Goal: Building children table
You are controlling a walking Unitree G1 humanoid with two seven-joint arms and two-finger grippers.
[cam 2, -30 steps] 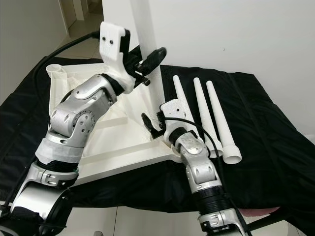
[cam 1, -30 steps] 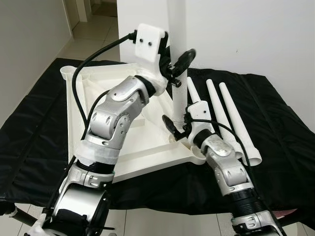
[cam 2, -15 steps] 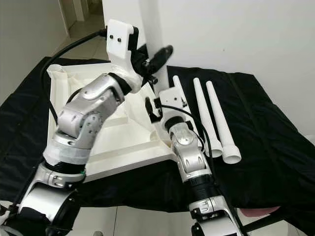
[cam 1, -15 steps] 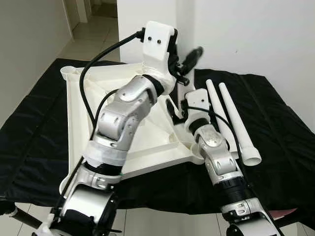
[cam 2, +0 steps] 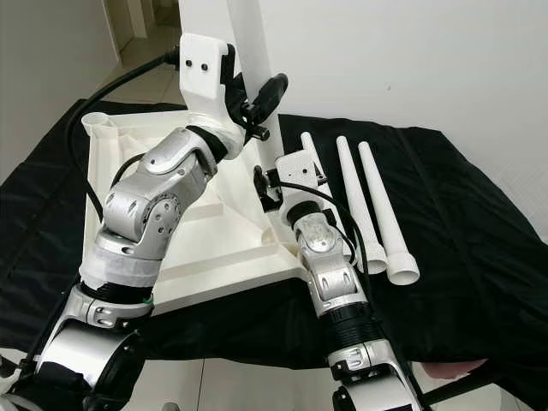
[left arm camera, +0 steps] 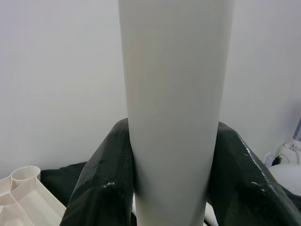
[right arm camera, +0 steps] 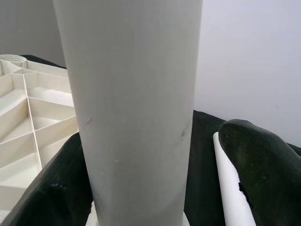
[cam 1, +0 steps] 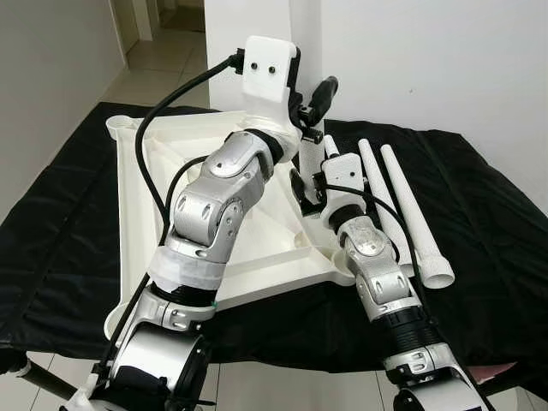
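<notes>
No readable text, label or number on anything here.

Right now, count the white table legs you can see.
4. One leg stands upright on the upturned tabletop, with the left gripper and right gripper around it. Three legs lie side by side on the black cloth.
</notes>
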